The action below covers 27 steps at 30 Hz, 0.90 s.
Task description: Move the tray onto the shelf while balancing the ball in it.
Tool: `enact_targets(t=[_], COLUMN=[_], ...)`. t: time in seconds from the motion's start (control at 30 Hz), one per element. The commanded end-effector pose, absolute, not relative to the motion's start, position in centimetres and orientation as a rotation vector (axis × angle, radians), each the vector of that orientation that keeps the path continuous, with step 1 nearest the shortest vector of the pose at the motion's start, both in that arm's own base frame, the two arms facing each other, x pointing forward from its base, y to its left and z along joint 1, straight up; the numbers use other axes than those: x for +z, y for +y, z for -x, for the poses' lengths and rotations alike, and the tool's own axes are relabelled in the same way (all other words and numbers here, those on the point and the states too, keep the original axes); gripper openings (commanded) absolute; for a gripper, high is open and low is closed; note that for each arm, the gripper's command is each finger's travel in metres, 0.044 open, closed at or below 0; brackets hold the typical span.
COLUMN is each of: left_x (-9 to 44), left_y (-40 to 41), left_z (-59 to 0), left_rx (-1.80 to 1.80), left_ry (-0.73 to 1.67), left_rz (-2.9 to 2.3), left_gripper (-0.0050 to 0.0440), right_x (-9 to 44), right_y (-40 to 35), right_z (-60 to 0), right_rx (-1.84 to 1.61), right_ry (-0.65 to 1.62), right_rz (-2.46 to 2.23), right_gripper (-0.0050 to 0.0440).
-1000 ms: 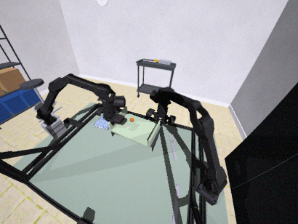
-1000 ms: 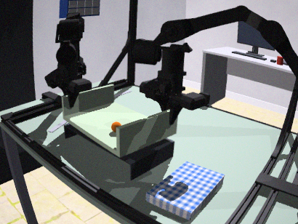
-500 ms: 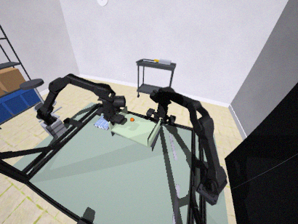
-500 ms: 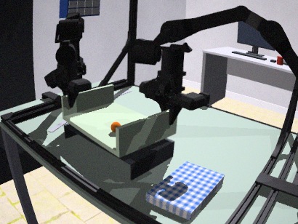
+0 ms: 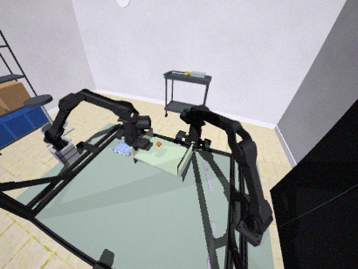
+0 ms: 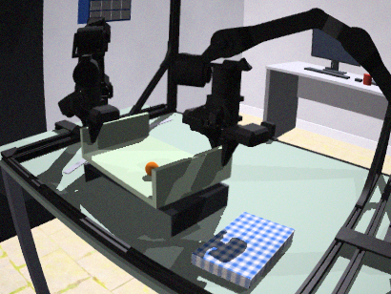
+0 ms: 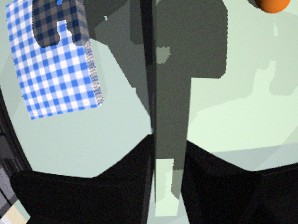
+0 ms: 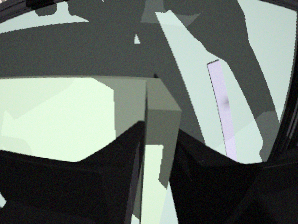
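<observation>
carefully now: both the left gripper and the right gripper pinch walls of the pale green tray, orange ball aboard; best move them together, slowly, keeping it level.

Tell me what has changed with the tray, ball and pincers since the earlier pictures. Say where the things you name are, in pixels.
Nothing visibly changed. The tray (image 5: 166,162) (image 6: 119,155) (image 7: 170,115) (image 8: 162,97) and orange ball (image 5: 158,143) (image 6: 152,168) (image 7: 272,5) stayed put; left pincer (image 5: 145,141) (image 6: 223,152) (image 7: 169,142) and right pincer (image 5: 190,146) (image 6: 91,136) (image 8: 153,127) remain closed on the tray's opposite walls.
</observation>
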<state>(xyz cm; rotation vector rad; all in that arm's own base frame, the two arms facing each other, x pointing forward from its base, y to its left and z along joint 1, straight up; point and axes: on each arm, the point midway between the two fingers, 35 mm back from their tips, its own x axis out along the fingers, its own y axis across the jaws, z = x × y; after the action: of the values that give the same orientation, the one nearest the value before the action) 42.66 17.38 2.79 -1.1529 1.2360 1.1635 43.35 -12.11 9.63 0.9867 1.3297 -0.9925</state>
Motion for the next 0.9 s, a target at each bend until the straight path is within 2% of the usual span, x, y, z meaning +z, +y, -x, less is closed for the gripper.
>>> enact_targets(t=[0.0,0.87], left_x=[2.64,1.84], left_y=[17.44,17.40], left_z=[-42.68,-42.68], left_rx=[1.162,1.164], left_ry=[1.237,1.231], left_rz=[1.155,1.152], left_gripper=[0.0020,0.0020], right_x=[9.49,8.81], right_y=[-12.16,-12.12], right_z=[-43.35,-43.34], right_rx=[-0.992,-0.995], right_ry=[1.330,1.325], right_rz=[-0.987,-0.982], right_gripper=[0.0020,0.0020])
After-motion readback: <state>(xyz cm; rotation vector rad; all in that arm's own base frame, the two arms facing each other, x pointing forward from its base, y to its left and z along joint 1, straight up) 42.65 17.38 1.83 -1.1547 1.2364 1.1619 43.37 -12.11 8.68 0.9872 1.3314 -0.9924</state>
